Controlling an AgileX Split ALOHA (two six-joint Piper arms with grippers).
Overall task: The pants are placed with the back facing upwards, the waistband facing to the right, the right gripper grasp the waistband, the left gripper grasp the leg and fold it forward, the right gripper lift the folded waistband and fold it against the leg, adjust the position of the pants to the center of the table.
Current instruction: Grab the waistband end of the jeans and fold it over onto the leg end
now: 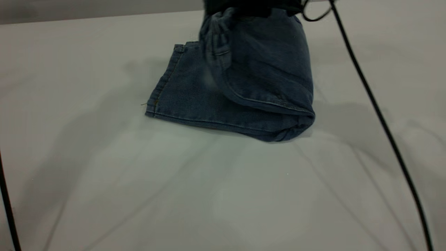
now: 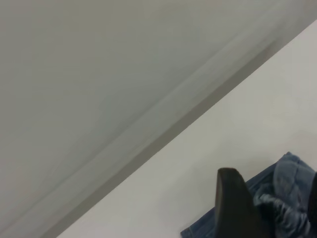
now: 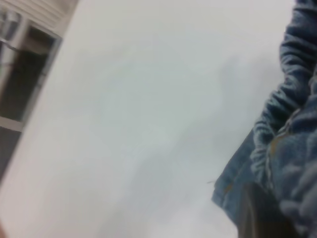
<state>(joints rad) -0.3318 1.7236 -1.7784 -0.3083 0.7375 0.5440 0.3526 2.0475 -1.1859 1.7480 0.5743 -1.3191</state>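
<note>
The pants [image 1: 244, 87] lie at about twelve o'clock on the counter [image 1: 209, 195], already halved lengthwise. Their waistband [image 1: 214, 42] end is hoisted up toward the top edge of the exterior view, where a dark mass, apparently the grippers, meets the cloth. The hem end rests flat toward nine o'clock, so the long axis runs three to nine.

The left gripper [image 2: 277, 208] shows one dark finger beside ruched denim, so how far the fingers are open and whether they pinch it I cannot tell. The right gripper [image 3: 277, 218] is buried in gathered denim, clamped on it. The fold, I judge, must travel from the raised band toward nine o'clock, over the flat leg [image 1: 188, 97].
</note>
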